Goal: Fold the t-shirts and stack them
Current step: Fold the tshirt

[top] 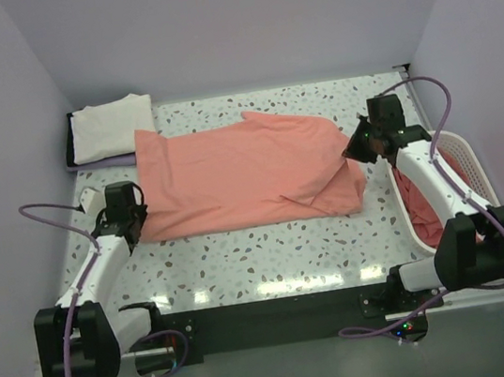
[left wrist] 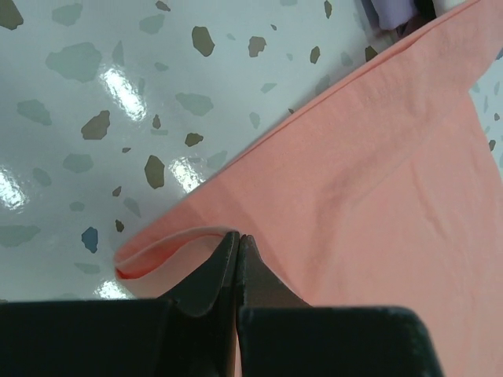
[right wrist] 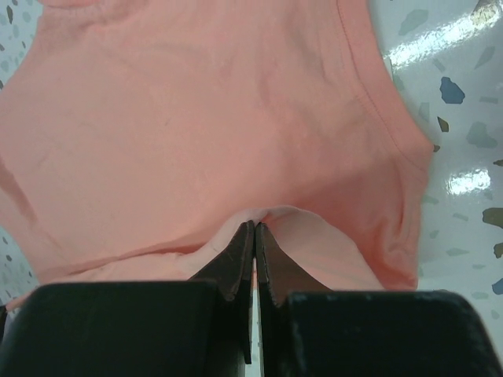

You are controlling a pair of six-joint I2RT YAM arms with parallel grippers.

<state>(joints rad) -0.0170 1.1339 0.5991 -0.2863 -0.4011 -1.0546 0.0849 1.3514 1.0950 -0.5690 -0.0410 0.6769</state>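
Pinching soft salmon t-shirt (top: 240,171) | left pincer (left wrist: 237,236) clamped on hem | right pincer (right wrist: 255,226) gripping fold

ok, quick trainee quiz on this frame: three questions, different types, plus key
1. True or false: the left gripper is open.
2. What is the right gripper shut on? A the salmon-pink t-shirt; B a sock; C nothing.
3. Fill in: the white basket stands beside the ___ arm.
Key: 1 false, it is shut on the same shirt; 2 A; 3 right.
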